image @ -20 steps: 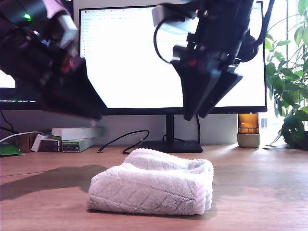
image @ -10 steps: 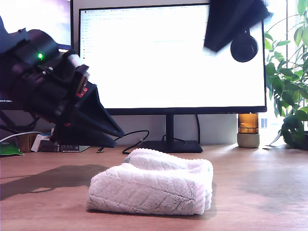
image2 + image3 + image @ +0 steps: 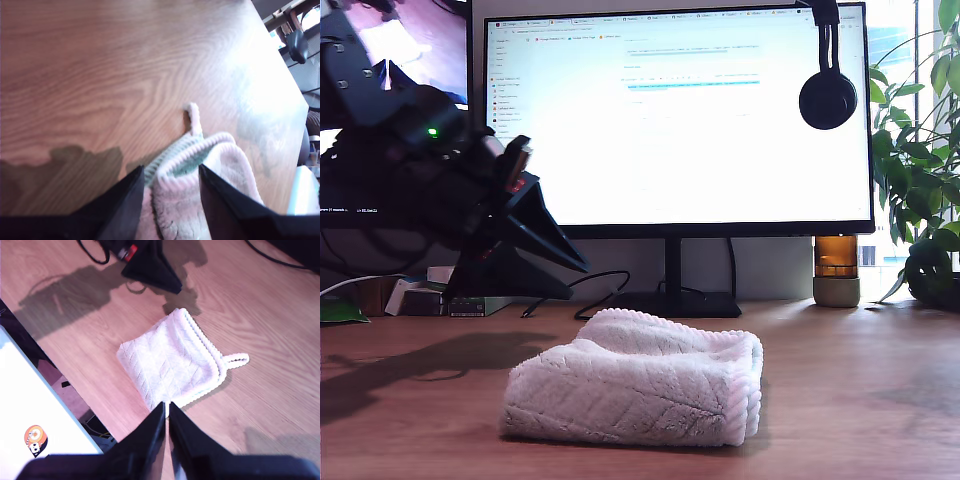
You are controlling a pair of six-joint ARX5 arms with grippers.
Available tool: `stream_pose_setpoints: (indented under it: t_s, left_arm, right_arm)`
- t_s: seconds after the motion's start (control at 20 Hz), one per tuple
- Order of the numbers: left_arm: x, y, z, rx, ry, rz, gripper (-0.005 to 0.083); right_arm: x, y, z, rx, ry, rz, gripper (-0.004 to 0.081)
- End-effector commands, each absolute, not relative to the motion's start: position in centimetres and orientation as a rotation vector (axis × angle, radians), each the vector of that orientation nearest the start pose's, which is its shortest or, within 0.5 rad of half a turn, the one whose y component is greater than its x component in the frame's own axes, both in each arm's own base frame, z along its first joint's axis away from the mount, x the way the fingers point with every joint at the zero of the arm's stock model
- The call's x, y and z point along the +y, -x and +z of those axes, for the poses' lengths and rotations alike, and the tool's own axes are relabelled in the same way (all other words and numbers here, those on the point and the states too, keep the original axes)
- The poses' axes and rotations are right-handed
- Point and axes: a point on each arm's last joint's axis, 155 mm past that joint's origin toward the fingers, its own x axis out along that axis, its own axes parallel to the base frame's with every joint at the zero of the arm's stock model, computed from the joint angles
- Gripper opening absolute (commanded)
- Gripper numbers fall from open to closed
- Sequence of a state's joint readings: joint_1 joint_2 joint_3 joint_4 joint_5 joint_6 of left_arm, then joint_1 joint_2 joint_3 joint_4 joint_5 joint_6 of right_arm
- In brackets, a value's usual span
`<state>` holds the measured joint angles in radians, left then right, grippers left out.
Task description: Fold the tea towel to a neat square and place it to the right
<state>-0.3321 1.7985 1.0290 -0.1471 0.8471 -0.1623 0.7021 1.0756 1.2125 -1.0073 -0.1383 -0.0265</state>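
Note:
The tea towel lies folded into a thick, roughly square pad on the wooden desk, centre of the exterior view. It is fluffy and off-white with a ribbed pale pink edge and a small hanging loop. My first gripper hovers at the exterior view's left, above and behind the towel's corner, pointing down at it. It is open, and the towel shows beyond its fingers without touching them. My second gripper is shut and empty, high above the towel, outside the exterior view.
A large lit monitor on a stand is behind the towel, with headphones hung on its corner. At the exterior view's right are a plant and an amber jar. Boxes and a cable lie at the back left.
The arm that hung over the towel at the exterior view's right has risen out of that view. My first arm has swung in and settled with its fingers pointing at the towel's back corner.

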Motion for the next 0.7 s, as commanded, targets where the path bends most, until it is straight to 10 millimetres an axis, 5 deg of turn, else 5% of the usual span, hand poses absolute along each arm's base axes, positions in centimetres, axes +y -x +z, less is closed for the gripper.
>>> stream_pose_setpoints:
  t_s: [0.0, 0.65]
  left_arm:
    - [-26.7, -34.2, 7.5, 1.065, 0.393, -1.013, 0.0313]
    - [-28.0, -32.6, 4.5, 1.150, 0.310, -0.967, 0.0312]
  right_arm:
    - [20.6, -20.7, 23.6, 0.849, 0.283, 0.784, -0.0013]
    - [20.7, -20.8, 23.7, 0.841, 0.280, 0.785, -0.0013]
